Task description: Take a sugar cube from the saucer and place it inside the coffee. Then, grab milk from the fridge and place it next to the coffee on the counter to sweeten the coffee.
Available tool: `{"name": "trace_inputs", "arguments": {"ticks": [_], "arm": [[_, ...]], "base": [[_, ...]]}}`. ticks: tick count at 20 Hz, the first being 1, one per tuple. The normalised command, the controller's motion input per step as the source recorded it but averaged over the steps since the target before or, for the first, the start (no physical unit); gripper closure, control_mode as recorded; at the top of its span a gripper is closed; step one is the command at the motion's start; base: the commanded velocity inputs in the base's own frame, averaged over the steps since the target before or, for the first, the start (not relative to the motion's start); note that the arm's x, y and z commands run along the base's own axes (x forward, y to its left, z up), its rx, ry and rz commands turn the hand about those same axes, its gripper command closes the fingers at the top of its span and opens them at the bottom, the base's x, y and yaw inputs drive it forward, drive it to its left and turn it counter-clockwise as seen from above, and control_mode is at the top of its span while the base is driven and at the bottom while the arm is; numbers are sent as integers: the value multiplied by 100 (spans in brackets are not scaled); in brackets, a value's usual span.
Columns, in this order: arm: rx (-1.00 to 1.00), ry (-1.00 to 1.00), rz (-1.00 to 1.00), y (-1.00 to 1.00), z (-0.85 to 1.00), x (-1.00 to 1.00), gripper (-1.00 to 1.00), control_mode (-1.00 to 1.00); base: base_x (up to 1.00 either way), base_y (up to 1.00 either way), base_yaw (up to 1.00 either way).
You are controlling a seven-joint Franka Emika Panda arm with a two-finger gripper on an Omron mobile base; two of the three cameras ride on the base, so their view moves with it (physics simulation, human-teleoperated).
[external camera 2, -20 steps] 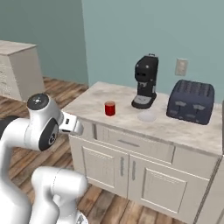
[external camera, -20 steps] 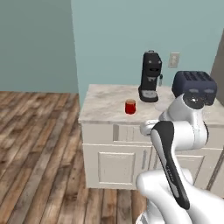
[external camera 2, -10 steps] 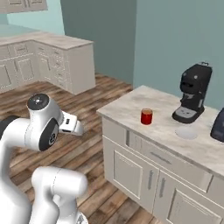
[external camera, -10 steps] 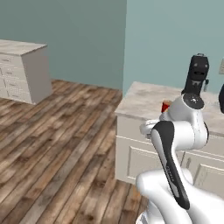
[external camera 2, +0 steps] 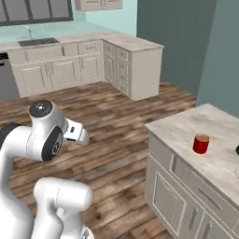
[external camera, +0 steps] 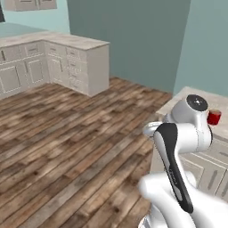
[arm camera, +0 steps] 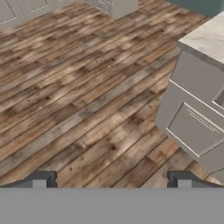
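The coffee (external camera 2: 201, 144), a small red mug, stands on the marble counter (external camera 2: 184, 127) near its left end. In the left base view the coffee (external camera: 214, 117) peeks out just behind my folded arm, on the counter (external camera: 186, 95) at the right edge. My gripper (arm camera: 111, 181) hangs over the wood floor beside the counter's cabinet corner (arm camera: 192, 92). It is open, its fingertips (arm camera: 41, 179) wide apart with nothing between them. The saucer's edge just shows at the right edge of the right base view; the sugar cube, milk and fridge are out of view.
An L-shaped run of cream cabinets (external camera: 67, 58) (external camera 2: 133, 63) lines the far walls, with a sink (external camera 2: 39, 42) in its top. Wide wood floor (external camera: 67, 147) lies between it and the counter.
The whole picture has swung as the base turned left. The counter with the mug has slid to the right edge, the toaster has left the views, and only a sliver of the coffee machine still shows. The gripper stays open.
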Motion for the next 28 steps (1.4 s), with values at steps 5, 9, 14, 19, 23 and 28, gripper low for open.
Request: {"name": "trace_inputs", "arguments": {"ticks": [5,9,14,19,23,28], "arm": [[0,0,0,0,0,0,-100,100],[0,0,0,0,0,0,-100,100],[0,0,0,0,0,0,-100,100],[0,0,0,0,0,0,-100,100],[0,0,0,0,0,0,-100,100],[0,0,0,0,0,0,-100,100]], "base": [[0,0,54],[0,0,56],[0,0,56],[0,0,54],[23,0,50],[49,0,44]]}}
